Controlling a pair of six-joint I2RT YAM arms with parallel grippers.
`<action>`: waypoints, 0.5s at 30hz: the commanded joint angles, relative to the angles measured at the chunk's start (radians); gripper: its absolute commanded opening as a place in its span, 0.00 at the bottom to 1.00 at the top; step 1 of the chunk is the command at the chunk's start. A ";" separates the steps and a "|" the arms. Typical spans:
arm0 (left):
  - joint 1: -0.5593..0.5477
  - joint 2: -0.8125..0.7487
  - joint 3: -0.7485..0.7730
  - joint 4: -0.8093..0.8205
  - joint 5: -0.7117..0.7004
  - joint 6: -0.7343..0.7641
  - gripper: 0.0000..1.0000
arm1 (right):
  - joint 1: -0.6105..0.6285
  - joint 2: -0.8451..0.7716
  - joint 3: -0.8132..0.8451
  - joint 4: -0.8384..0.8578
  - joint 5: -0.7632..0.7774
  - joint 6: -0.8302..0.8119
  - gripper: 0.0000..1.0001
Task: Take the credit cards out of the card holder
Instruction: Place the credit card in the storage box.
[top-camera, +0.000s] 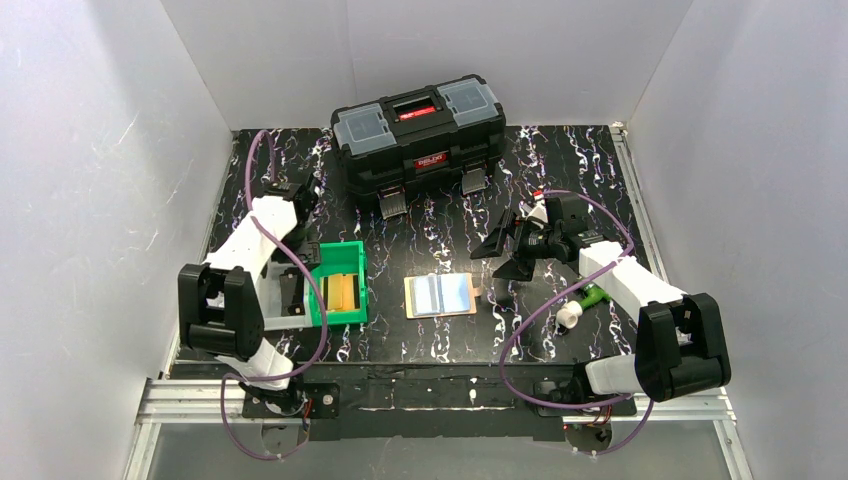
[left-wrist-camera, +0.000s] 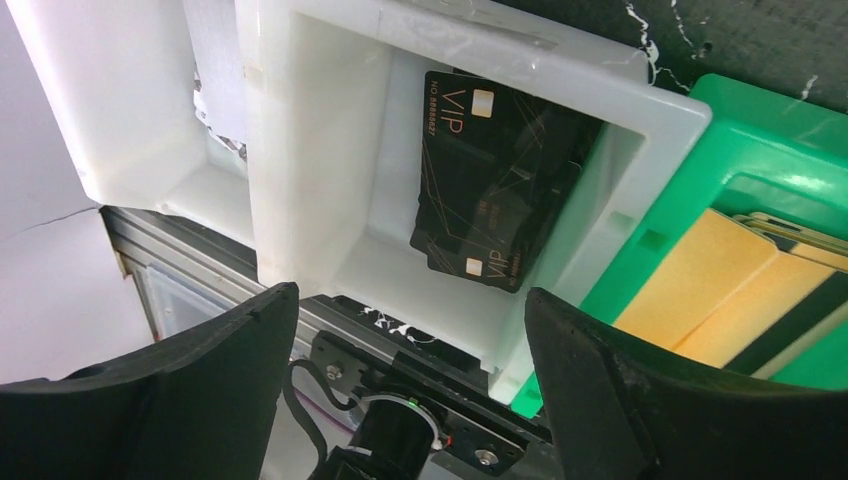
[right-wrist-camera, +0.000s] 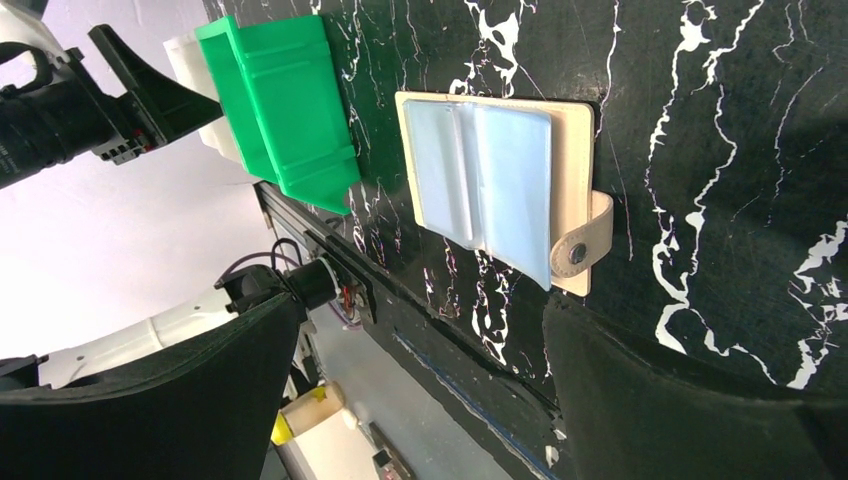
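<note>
Lower left, the left fingers (left-wrist-camera: 265, 330) gape wide and empty above the white tray (left-wrist-camera: 300, 150), which holds black VIP cards (left-wrist-camera: 495, 190). At centre the card holder (top-camera: 440, 296) lies open on the surface (top-camera: 600, 160), light blue pockets up. Just right and beyond, the right fingers (right-wrist-camera: 265, 335) spread wide, gripping nothing.

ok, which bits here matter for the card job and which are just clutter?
Job: card holder, open; light-blue pockets showing in it; white tray holding black VIP cards, probably the drop-off.
Lying about: black toolbox; green bin; green-and-white item.
</note>
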 joint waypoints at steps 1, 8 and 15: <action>0.005 -0.082 0.039 -0.019 0.077 -0.008 0.84 | -0.001 -0.007 0.016 -0.018 0.017 -0.024 0.98; 0.006 -0.149 0.074 -0.012 0.248 -0.004 0.97 | 0.006 -0.005 0.050 -0.080 0.076 -0.056 0.98; 0.006 -0.218 0.064 0.091 0.667 0.006 0.98 | 0.084 -0.002 0.099 -0.152 0.221 -0.071 0.98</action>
